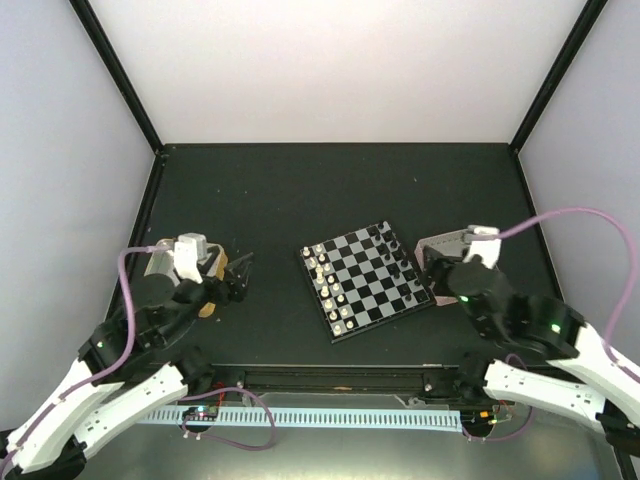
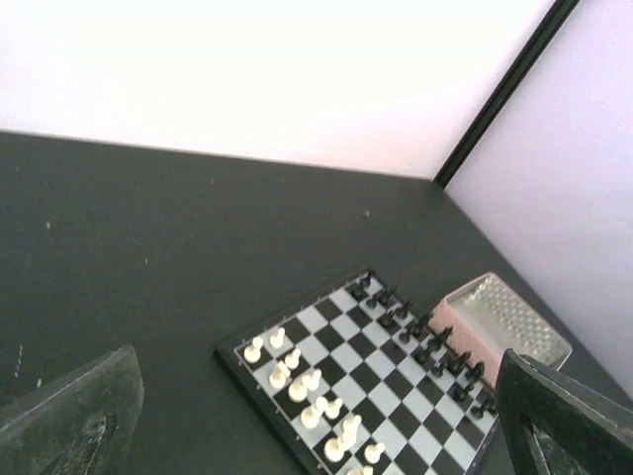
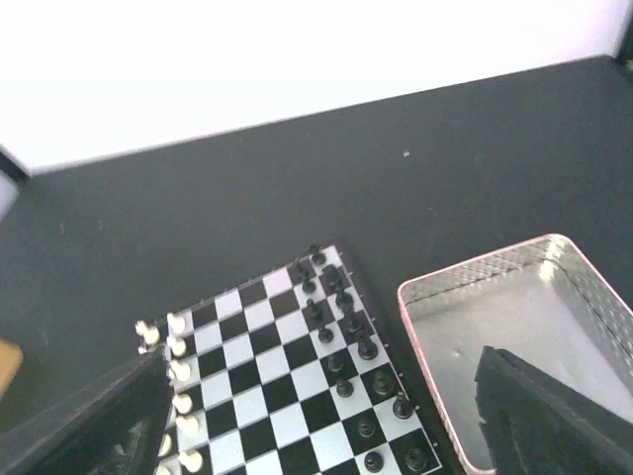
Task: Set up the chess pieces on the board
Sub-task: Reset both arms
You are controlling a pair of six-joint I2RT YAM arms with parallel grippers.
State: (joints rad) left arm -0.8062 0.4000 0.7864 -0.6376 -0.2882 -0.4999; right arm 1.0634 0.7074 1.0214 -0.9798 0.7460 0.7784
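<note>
Grippers nearest, one on either side of board [image 1: 365, 280]. Left gripper [image 1: 238, 277]: well left of board, off its near-left side. Fingers [image 2: 74, 416] spread wide, nothing between them. Right gripper [image 1: 435, 276]: close by board's right edge, raised above it. Fingers [image 3: 554, 421] likewise wide apart, gripping nothing.

Board: lies flat on dark table [image 1: 280, 190], turned so one corner points back toward arm bases.

Chess pieces [image 2: 312, 396] on board in two groups. White chessmen [image 1: 325, 285]: two rows along board's left edge, spacing slightly uneven in left wrist view. Black chessmen [image 1: 398, 258]: two rows along board's right edge. Pawns can be told from taller back-row pieces; other types too small to tell.

Pinkish tray [image 3: 475, 269]: just beside board's right edge, toward its far end, with shiny smooth floor and dimpled walls. Touching board or not: cannot tell.

Beyond board: more dark table, then pale back wall [image 1: 340, 70]. Black corner posts [image 1: 115, 75] off board's far-left and far-right.
</note>
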